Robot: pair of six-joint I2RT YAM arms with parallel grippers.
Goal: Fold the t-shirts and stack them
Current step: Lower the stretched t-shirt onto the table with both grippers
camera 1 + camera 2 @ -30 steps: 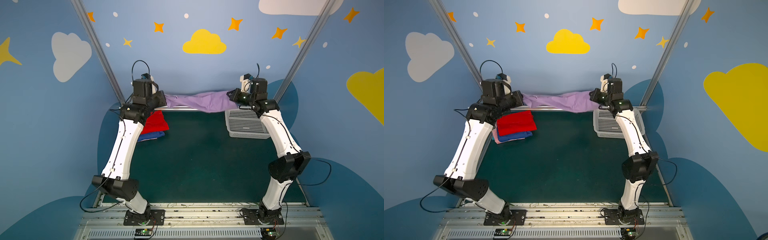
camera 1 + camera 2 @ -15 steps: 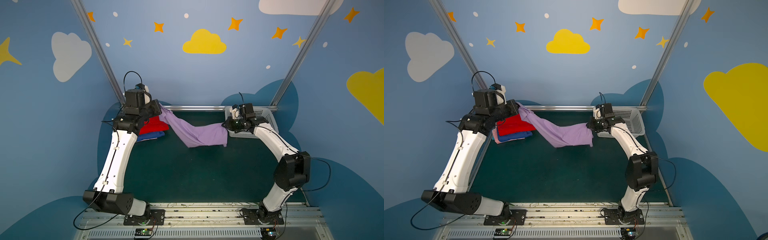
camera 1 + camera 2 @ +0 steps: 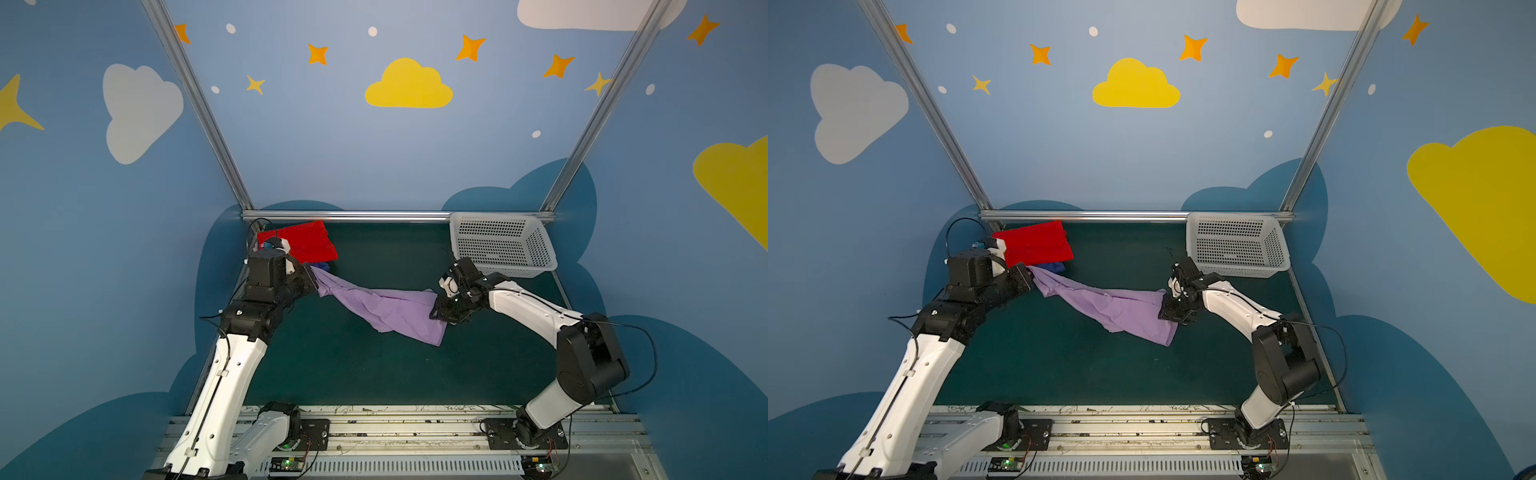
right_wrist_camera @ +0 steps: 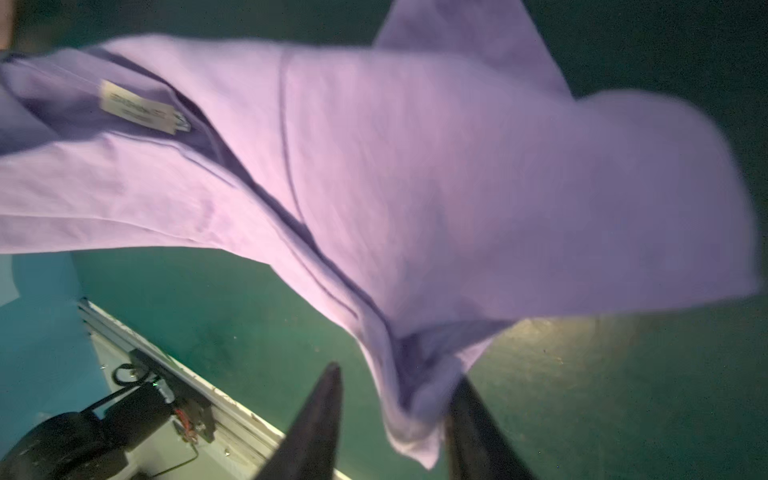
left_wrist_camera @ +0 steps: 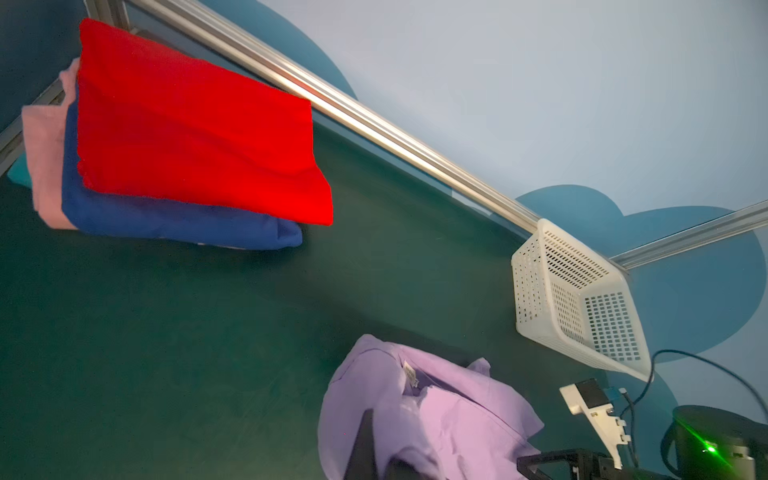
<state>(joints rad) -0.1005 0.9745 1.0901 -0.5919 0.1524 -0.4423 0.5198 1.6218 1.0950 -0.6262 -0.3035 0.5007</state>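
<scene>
Lavender t-shirt (image 3: pixel 390 309) hangs from clamped left jaws; right jaws parted

Both top views looked down from the front over the whole counter (image 3: pixel 353 374). Wrist cameras sat close, both catching the lavender t-shirt (image 5: pixel 436 419).

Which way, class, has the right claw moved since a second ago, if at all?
Yes. The right claw dropped forward from the back rail, now in front of the white basket.
</scene>
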